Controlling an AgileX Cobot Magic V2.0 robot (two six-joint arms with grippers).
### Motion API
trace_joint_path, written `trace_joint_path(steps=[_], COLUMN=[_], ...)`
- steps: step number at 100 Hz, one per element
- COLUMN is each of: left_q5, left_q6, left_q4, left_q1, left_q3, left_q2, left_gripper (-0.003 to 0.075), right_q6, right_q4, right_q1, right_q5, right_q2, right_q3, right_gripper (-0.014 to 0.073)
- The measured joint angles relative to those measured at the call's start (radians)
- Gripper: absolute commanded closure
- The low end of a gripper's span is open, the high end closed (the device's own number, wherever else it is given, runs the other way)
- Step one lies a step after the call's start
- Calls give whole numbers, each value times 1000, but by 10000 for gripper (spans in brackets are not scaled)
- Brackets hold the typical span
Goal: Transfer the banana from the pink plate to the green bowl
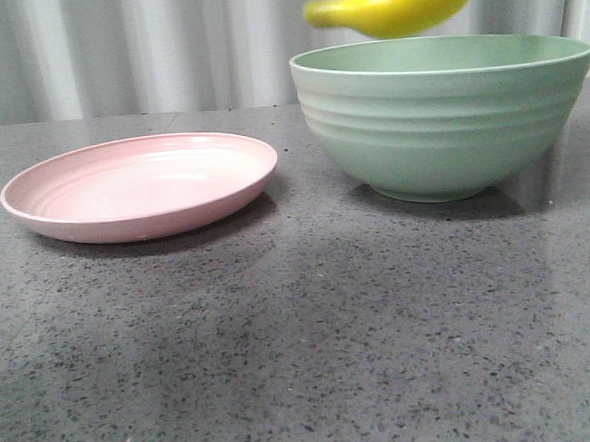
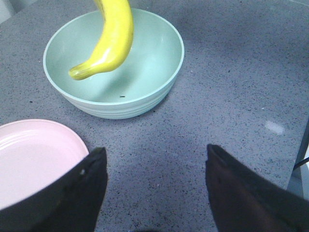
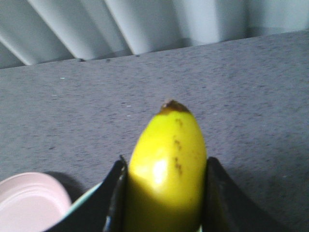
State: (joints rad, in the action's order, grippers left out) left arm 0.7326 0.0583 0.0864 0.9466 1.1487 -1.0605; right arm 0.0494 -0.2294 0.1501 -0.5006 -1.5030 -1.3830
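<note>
The yellow banana [image 1: 397, 2] hangs in the air above the green bowl [image 1: 439, 122], its stem end pointing left. In the left wrist view the banana [image 2: 108, 41] is over the bowl's [image 2: 145, 92] inside. My right gripper [image 3: 164, 166] is shut on the banana [image 3: 166, 164], one finger on each side. The pink plate [image 1: 138, 186] lies bare to the left of the bowl. My left gripper [image 2: 154, 162] is open and holds nothing, above the table next to the plate [image 2: 34, 154]. Neither gripper shows in the front view.
The grey speckled table [image 1: 312, 340] spreads in front of the plate and bowl. A pale curtain [image 1: 144, 45] hangs behind the table's far edge.
</note>
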Motion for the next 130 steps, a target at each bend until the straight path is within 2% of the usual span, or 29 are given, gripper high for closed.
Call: trace_joint_path(steps=[10, 27, 36, 74, 78, 83, 93, 97, 107, 130], left_q5=[0, 0, 0, -24, -24, -24, -24, -24, -24, -31], left_q6=[0, 0, 0, -29, -36, -41, -48, -47, -47, -50], left_q4=[0, 2, 2, 2, 2, 2, 2, 0, -11, -45], left_q1=[0, 0, 0, 0, 0, 0, 0, 0, 0, 0], left_q3=[0, 0, 0, 0, 0, 0, 0, 0, 0, -68], left_q2=[0, 0, 0, 0, 0, 2, 21, 34, 72, 211], left_gripper=[310, 310, 310, 321, 352, 426, 667, 741, 739, 739], right_q6=[0, -3, -10, -19, -21, -30, -55, -60, -71, -104], right_q4=[25, 58, 66, 71, 71, 72, 73, 73, 79, 84], right_q1=[-4, -4, -4, -4, -4, -4, -4, -4, -4, -4], right_q5=[0, 0, 0, -8, -19, -49, -119, -155, -235, -296], right_q2=[-33, -72, -79, -76, -68, -53, -7, 11, 67, 241], right_q3=[0, 0, 0, 0, 0, 0, 0, 0, 0, 79], right_gripper=[619, 354, 295, 304, 317, 363, 494, 558, 673, 673])
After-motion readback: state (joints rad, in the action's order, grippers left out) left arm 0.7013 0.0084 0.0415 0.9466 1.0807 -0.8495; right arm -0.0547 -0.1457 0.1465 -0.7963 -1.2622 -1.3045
